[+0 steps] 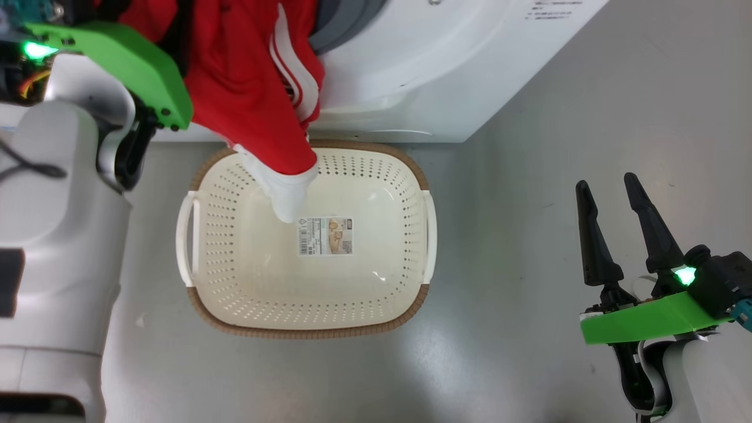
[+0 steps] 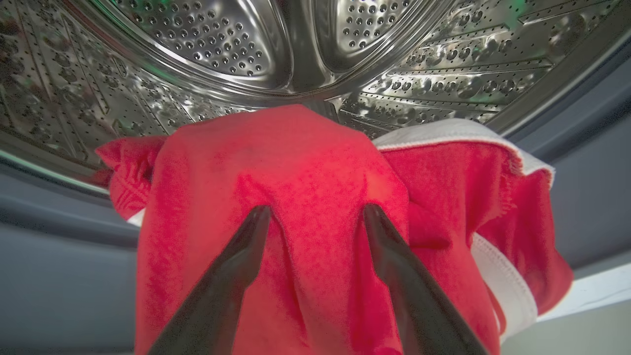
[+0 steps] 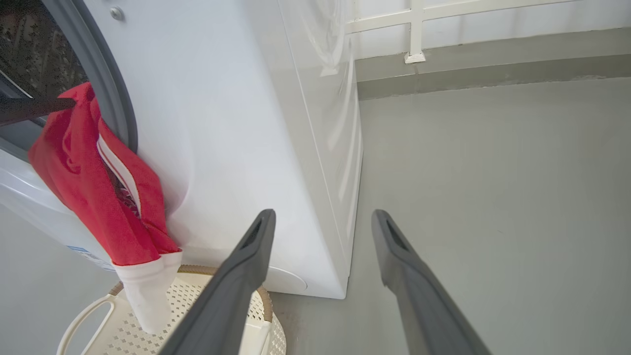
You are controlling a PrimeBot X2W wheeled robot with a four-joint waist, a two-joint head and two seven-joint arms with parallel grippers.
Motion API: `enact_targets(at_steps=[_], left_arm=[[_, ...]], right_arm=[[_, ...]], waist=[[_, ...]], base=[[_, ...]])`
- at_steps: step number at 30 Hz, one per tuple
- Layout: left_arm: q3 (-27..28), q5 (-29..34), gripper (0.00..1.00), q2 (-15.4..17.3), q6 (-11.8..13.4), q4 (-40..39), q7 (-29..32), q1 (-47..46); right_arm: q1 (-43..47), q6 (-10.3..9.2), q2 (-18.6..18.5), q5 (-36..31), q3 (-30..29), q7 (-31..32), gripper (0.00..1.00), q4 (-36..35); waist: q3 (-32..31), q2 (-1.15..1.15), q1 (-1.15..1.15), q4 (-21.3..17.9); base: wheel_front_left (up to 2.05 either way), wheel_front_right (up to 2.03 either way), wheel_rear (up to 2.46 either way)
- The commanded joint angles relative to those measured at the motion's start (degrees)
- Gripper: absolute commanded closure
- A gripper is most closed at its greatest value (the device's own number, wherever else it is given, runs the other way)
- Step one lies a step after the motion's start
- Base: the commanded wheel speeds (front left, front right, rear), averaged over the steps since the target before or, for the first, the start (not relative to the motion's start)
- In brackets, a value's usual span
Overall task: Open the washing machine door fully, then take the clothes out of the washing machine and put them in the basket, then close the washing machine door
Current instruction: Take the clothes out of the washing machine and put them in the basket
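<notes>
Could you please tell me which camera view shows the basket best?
The head view: the whole basket is seen from above, with both handles and its sticker, the clothes hanging over it. The right wrist view catches one corner and handle. The left wrist view faces the drum.

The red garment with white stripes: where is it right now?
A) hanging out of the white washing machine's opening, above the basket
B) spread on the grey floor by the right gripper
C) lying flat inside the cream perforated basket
A: the red garment with white stripes drapes out of the white washing machine, its white end dangling over the cream perforated basket.
</notes>
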Motion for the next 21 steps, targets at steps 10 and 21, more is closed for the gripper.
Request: enact_targets(at_steps=[10,21], left_arm=[[-4.7,-3.6,0.0,2.1,0.1,9.4,0.6,-7.2],[-10.2,-7.2,1.0,3.2,0.1,15.8,-3.6,-9.5]], right_arm=[[-0.6,0.26,-0.1,1.9,2.3,-0.4,0.0,-1.4],[-0.6,0.26,-0.1,2.5,2.6,-0.4,0.0,-1.5]], waist=[[1.3,0.0,0.0,-2.5],[1.2,0.0,0.0,-3.5]], base=[[0.0,0.0,0.0],[0.0,0.0,0.0]])
